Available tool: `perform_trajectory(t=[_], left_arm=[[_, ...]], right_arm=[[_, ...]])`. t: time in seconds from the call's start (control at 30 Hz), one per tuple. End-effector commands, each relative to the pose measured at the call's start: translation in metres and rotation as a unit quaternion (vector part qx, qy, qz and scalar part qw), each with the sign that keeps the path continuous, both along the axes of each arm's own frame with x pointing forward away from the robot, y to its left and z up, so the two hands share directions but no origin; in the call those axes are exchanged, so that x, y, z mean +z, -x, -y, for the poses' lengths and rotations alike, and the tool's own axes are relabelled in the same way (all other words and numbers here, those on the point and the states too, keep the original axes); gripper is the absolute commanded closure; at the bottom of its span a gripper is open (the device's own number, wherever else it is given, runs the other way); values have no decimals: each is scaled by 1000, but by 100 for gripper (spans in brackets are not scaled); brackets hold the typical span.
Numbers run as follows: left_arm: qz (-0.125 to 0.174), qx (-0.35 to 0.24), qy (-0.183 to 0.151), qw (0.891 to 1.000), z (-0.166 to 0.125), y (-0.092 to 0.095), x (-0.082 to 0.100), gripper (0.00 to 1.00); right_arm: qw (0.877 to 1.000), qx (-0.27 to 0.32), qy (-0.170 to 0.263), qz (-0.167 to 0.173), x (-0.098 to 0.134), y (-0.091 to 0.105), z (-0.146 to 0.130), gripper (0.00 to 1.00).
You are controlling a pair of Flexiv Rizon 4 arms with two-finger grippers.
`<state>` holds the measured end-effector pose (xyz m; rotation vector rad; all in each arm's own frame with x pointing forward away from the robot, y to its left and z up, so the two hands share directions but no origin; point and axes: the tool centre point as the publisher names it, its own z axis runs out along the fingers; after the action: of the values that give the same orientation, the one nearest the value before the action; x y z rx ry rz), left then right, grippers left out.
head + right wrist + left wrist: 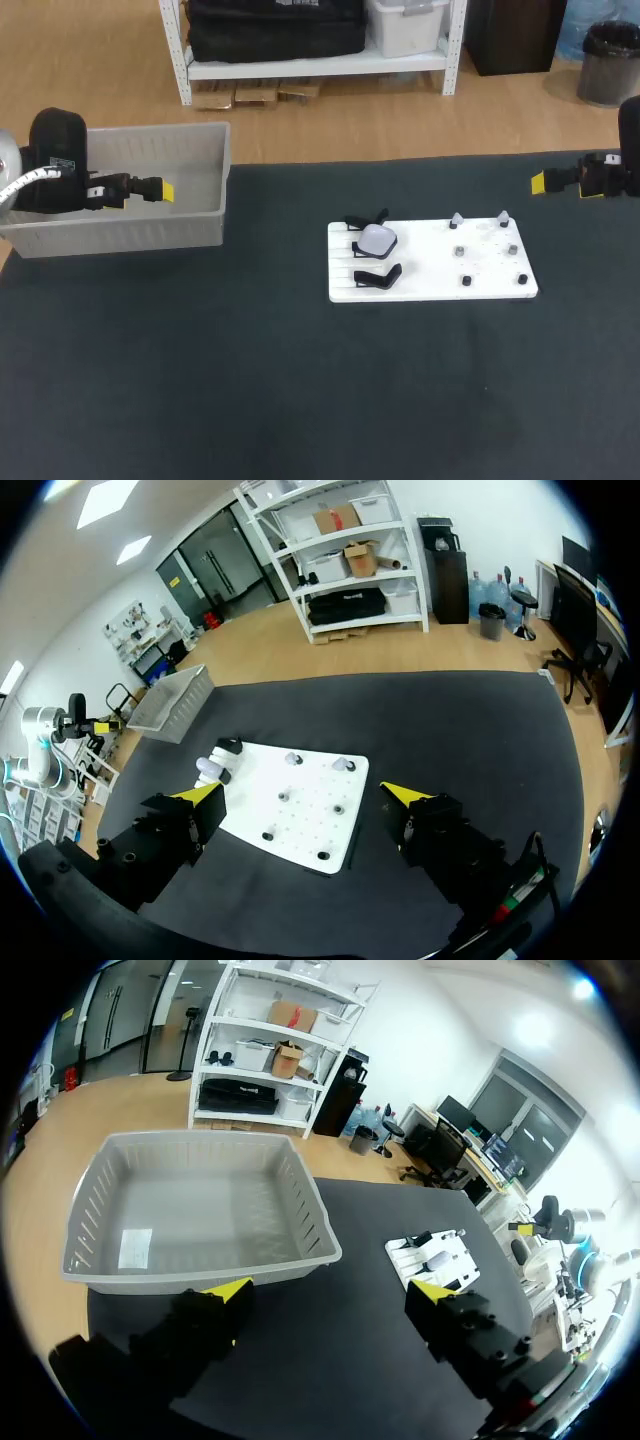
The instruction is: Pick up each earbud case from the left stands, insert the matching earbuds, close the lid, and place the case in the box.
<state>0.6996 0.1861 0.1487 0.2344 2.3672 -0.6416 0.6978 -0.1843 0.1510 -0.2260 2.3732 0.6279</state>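
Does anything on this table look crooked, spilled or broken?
Nothing stands out: the white board lies flat, one earbud case sits on its left stands, the grey box stands upright, and the left gripper and right gripper hang open, touching nothing.

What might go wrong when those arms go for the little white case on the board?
1. The earbud case sits close beside an empty black stand; a clumsy approach could catch it and shift the white board.
2. The earbuds look tiny, so a grip might slip.
3. The box stands well off to the left; a loosely held case could drop on the way.
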Motion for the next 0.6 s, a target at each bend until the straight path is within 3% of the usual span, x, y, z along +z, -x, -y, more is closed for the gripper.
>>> perform_trajectory(t=[0.03, 0.4, 0.47, 0.5, 0.57, 0.6], left_arm=[[-4, 2, -4, 1000, 2, -1, 2, 0], [-4, 2, -4, 1000, 2, -1, 2, 0], [85, -45, 47, 994, 0, -4, 7, 0], [128, -83, 70, 986, 0, -6, 9, 0], [228, -179, 107, 951, 0, -3, 14, 0], [247, -214, 113, 938, -1, -4, 15, 0]], right_arm=[[1000, 1, 0, 0, 0, -1, 0, 0], [1000, 1, 0, 0, 0, -1, 0, 0], [1000, 1, 0, 0, 0, -1, 0, 0], [1000, 1, 0, 0, 0, -1, 0, 0], [1000, 1, 0, 0, 0, -1, 0, 0], [1000, 1, 0, 0, 0, -1, 0, 0]])
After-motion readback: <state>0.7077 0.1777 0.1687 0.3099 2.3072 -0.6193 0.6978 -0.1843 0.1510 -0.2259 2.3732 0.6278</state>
